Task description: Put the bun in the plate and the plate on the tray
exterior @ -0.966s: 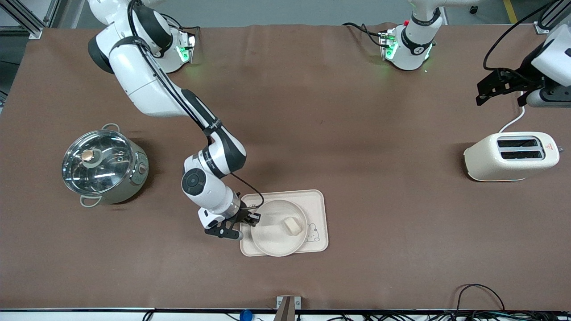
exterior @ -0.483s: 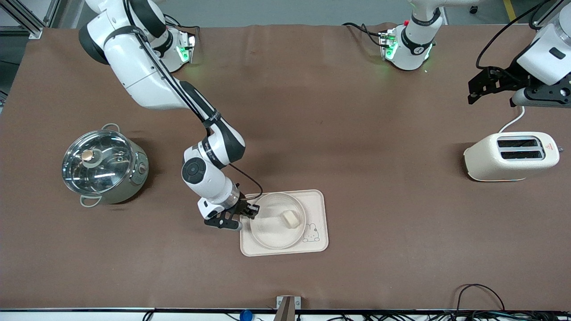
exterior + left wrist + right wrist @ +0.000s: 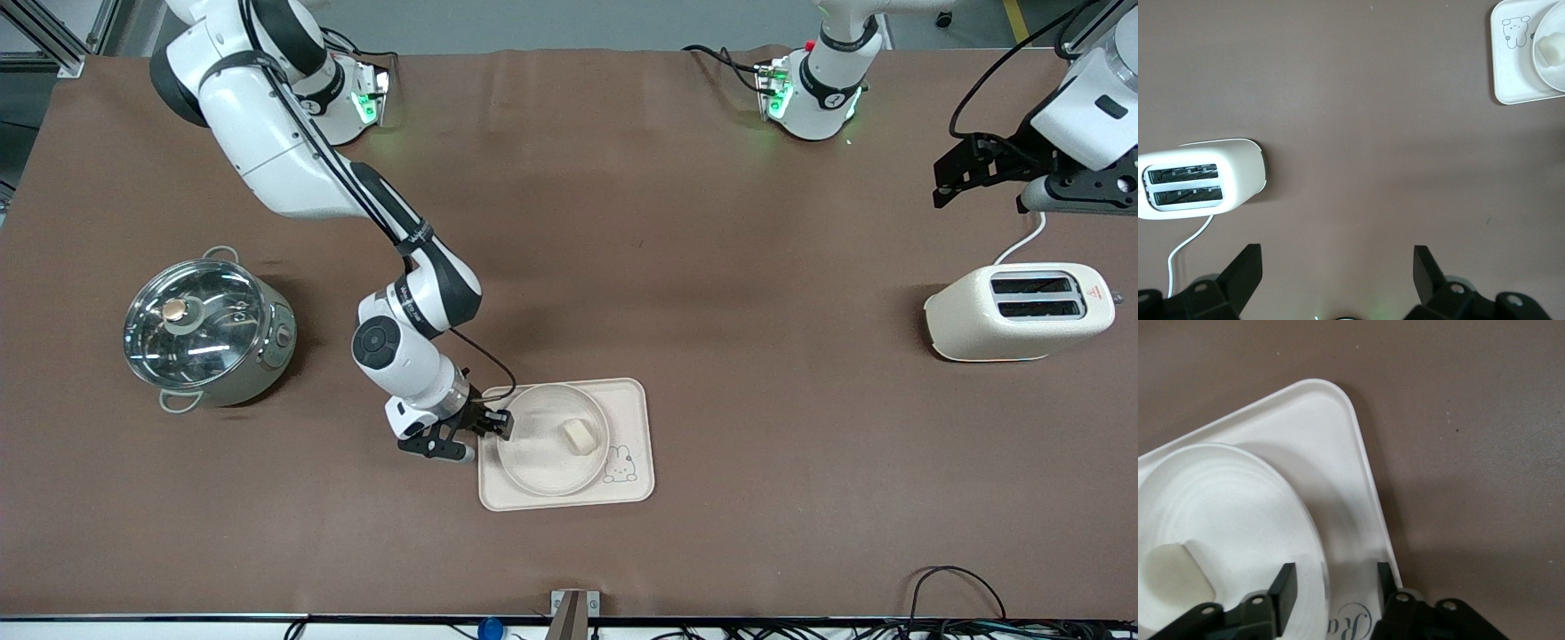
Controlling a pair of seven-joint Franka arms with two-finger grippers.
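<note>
Two arms share this table, and I see only the right one at work: its gripper [image 3: 487, 425] sits low at the tray's [image 3: 636, 404] edge toward the right arm's end, jaws parted around the plate's [image 3: 533, 471] rim, one finger inside the rim and one outside, holding nothing that I can judge as clamped. The plate lies flat on the tray, filling most of it beside the rabbit drawing [image 3: 621, 464], and the bun [image 3: 577, 435] rests in the plate, off centre toward the rabbit. So both placements look done to me, and what matters now is the exit: the rim lies between the fingers, so I would lift straight up before pulling away toward the pot [image 3: 206, 332], or I risk dragging the plate. Open cloth surrounds the tray on every side. The left gripper [image 3: 1337, 263] waits wide open and empty, up over the left arm's end above the toaster [image 3: 1020, 312], well apart from the tray.
</note>
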